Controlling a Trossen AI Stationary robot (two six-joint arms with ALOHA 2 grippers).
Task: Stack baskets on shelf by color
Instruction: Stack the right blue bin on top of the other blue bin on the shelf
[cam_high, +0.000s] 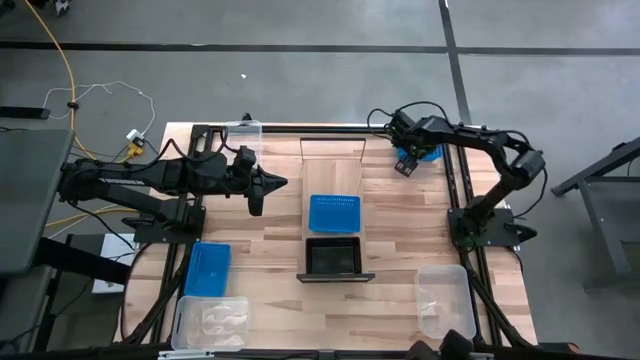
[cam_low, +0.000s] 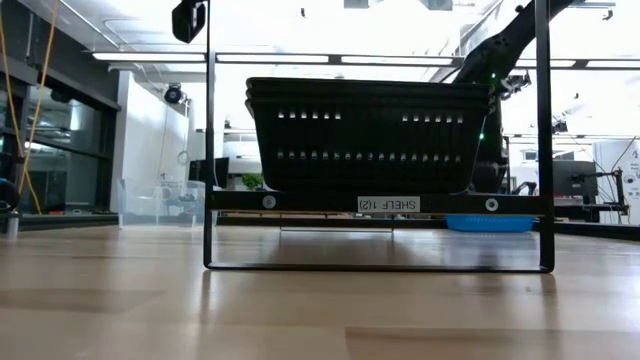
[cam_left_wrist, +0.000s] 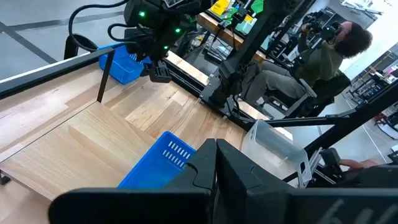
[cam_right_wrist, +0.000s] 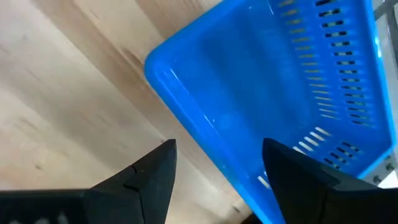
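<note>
The shelf (cam_high: 334, 150) runs down the table's middle. A blue basket (cam_high: 334, 213) and a black basket (cam_high: 333, 256) rest on it; in the low view the black one (cam_low: 365, 135) shows as a stack. Another blue basket (cam_high: 428, 154) sits on the table at the far right. My right gripper (cam_right_wrist: 217, 180) is open above it, one finger outside its wall (cam_right_wrist: 205, 143) near a corner and one over its inside, with no touch showing. My left gripper (cam_high: 272, 184) is shut and empty, left of the shelf, near the shelf's blue basket (cam_left_wrist: 165, 155).
A third blue basket (cam_high: 207, 268) lies on the table at the near left. Clear baskets stand at the near left (cam_high: 210, 322), near right (cam_high: 443, 297) and far left (cam_high: 244, 130). A seated person (cam_left_wrist: 311, 56) is beyond the table.
</note>
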